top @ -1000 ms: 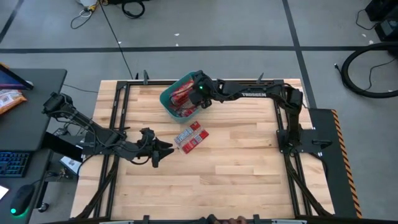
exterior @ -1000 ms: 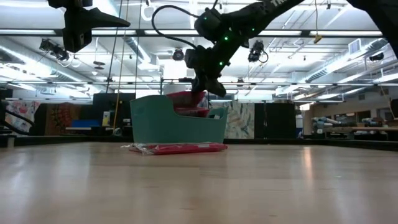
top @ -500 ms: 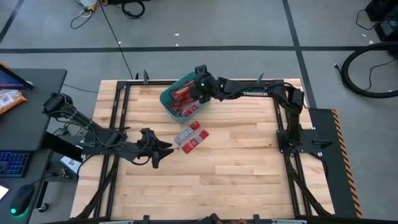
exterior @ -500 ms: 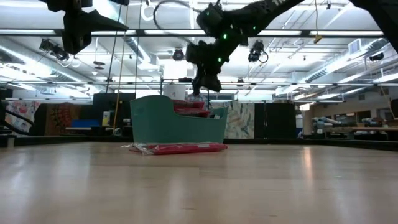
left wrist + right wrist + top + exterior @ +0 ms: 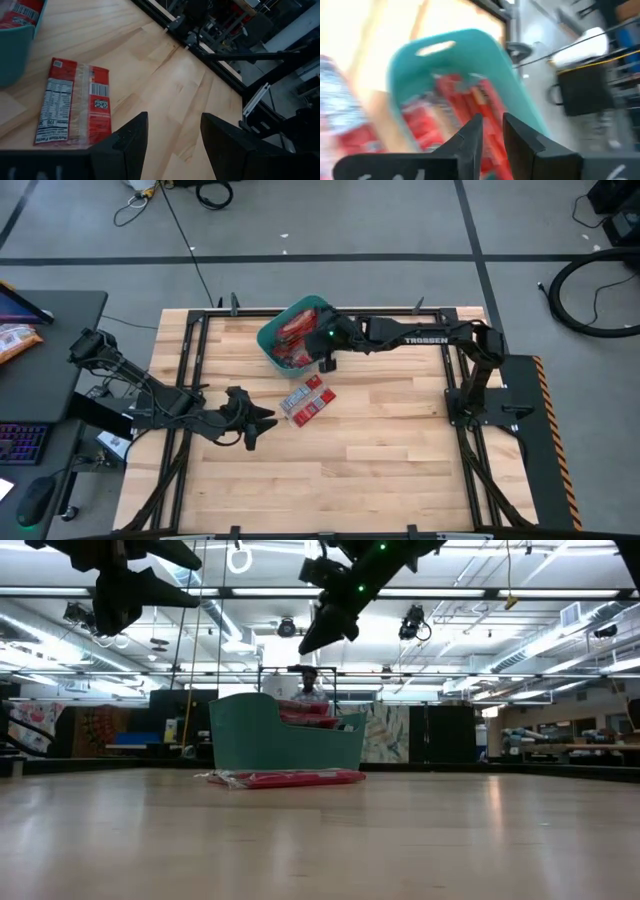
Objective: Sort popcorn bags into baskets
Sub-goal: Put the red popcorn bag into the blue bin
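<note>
A teal basket (image 5: 265, 338) (image 5: 270, 740) (image 5: 455, 37) stands near the table's far edge, with several red popcorn bags (image 5: 292, 335) (image 5: 465, 95) lying inside; some show above its rim (image 5: 305, 710). One more red bag lies flat on the wood, just near of the basket. My right gripper (image 5: 327, 363) (image 5: 312, 640) (image 5: 492, 125) hangs above the basket's near right corner, narrowly open and empty. My left gripper (image 5: 268, 420) (image 5: 172, 125) waits open and empty, left of the loose bag.
Black frame rails (image 5: 190, 370) run along the table's left, far and right edges. Bare wood (image 5: 400, 440) fills the near and right parts of the table. A desk with a keyboard (image 5: 20, 445) stands off the left side. A person (image 5: 305, 680) shows in the room behind the basket.
My right gripper has risen out of the basket and moved toward the table's near edge, from over the basket's middle to its near right corner. A red bag that stood high under the fingers now lies lower in the basket.
</note>
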`<state>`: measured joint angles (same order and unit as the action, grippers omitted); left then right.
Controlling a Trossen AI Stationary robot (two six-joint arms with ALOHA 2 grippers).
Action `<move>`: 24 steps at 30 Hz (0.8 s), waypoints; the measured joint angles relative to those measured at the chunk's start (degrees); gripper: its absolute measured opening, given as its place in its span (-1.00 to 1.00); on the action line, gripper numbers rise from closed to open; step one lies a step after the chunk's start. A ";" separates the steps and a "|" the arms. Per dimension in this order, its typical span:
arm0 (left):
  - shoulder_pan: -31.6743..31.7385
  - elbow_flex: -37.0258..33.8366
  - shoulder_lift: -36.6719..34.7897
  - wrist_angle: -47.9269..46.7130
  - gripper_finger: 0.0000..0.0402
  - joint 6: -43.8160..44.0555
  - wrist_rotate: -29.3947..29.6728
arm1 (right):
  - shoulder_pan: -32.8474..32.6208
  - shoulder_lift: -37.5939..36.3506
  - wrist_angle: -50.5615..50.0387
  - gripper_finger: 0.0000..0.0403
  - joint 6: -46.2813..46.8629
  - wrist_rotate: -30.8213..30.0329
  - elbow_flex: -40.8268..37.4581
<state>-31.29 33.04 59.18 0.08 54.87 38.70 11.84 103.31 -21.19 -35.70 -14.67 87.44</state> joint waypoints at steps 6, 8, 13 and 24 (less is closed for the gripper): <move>0.00 0.01 0.00 -0.02 -0.08 0.05 0.02 | -1.73 -0.07 -6.53 -0.55 10.48 9.37 -1.22; 0.00 0.01 0.00 -0.06 -0.08 0.52 0.04 | -2.03 -0.06 -8.33 -0.52 13.33 11.46 -1.90; 0.00 0.00 0.00 -0.33 -0.08 1.55 0.04 | -2.13 -0.05 -13.80 -0.42 16.99 17.02 -2.08; 0.00 0.00 0.02 -0.37 -0.08 3.38 0.02 | -5.42 -0.05 -17.60 -0.24 20.50 22.49 -2.08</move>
<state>-31.29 33.04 59.20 -0.30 58.25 38.72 6.43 103.26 -38.79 -15.21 7.82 85.36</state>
